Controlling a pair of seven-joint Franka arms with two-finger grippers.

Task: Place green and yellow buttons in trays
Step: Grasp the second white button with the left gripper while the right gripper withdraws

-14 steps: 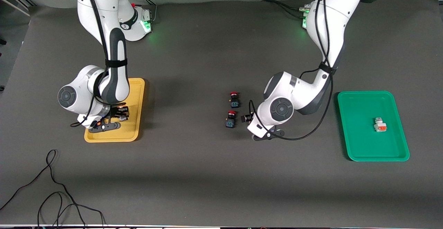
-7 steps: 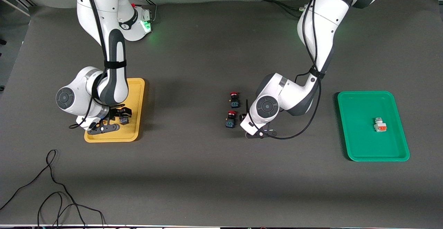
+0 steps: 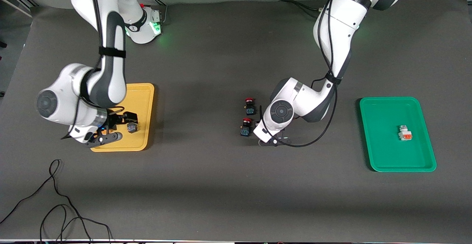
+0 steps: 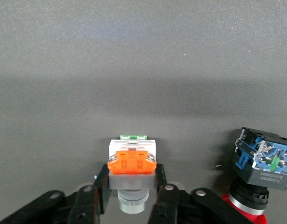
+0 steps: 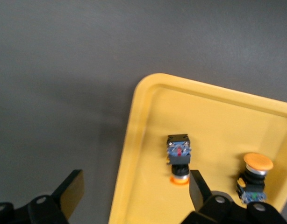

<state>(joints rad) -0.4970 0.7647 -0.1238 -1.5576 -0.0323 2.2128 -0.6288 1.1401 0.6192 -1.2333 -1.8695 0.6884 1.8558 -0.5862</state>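
The left tool pinches a white button on the tabletop beside two red-capped switches, the green tray lying well apart toward the left arm's end and holding one white button; carrying it there looks the next move. The right tool hangs spread over the yellow tray, which holds two yellow-capped buttons.

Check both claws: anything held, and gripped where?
Left claw is shut on a white button, clamped across its grey lower body. Right claw is open over the yellow tray, holding nothing.
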